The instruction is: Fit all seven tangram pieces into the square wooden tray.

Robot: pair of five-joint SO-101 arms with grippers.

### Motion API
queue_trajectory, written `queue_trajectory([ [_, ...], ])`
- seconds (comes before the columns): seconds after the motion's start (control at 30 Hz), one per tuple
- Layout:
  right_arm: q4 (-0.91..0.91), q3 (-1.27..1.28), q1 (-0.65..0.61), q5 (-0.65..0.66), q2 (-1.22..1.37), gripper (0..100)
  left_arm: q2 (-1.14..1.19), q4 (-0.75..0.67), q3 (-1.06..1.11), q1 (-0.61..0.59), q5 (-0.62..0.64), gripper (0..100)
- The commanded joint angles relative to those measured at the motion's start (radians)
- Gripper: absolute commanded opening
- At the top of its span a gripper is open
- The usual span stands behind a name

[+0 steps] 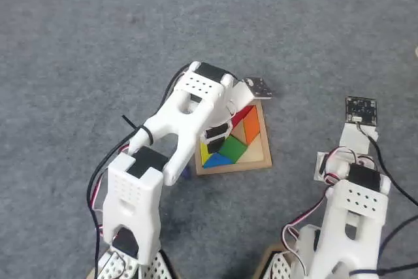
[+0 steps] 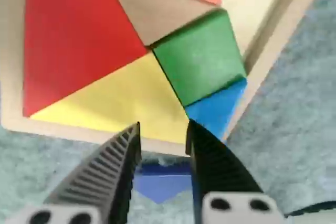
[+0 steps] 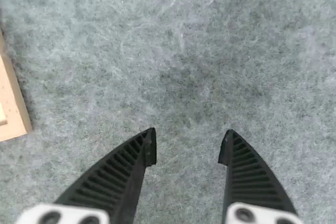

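- Just outside the near left corner of the tray [image 1: 266,160], on the table's grey mat [image 3: 210,51], lies the dark blue piece [image 2: 160,184], close beside the rim and not yet in the tray.
- Over that rim hangs the left gripper [image 2: 164,124], its fingers [image 2: 118,163] parted. The dark blue piece shows in the gap behind the fingertips, on the mat side. Whether the fingers touch it cannot be told.
- Its long straight edge runs along the rim and across the gap from finger to finger, its point turned away from the tray. A closing grip would likely catch its two ends.
- Inside the tray sit the red triangle [image 2: 73,40], yellow triangle [image 2: 121,98] and green square [image 2: 202,56].
- Off the tray's right edge, the right gripper [image 3: 187,132] hangs spread and empty over the mat, well apart. The left arm is the nearer one.
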Motion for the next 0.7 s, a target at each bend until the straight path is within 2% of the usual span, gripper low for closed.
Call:
queue_trajectory([
  [0.0, 0.010, -0.037, -0.005, -0.011, -0.002, 21.3, -0.020, 0.038, -0.073, -0.005, 0.011, 14],
  [0.13, 0.008, -0.037, -0.005, -0.011, -0.002, 21.3, -0.020, 0.089, -0.077, 0.014, 0.011, 14],
  [0.47, 0.008, -0.037, -0.005, -0.011, -0.002, 21.3, -0.009, 0.089, -0.071, 0.087, 0.052, 14],
  [0.67, 0.010, -0.037, -0.005, -0.011, -0.002, 21.3, -0.008, 0.020, 0.010, 0.103, 0.054, 14],
])
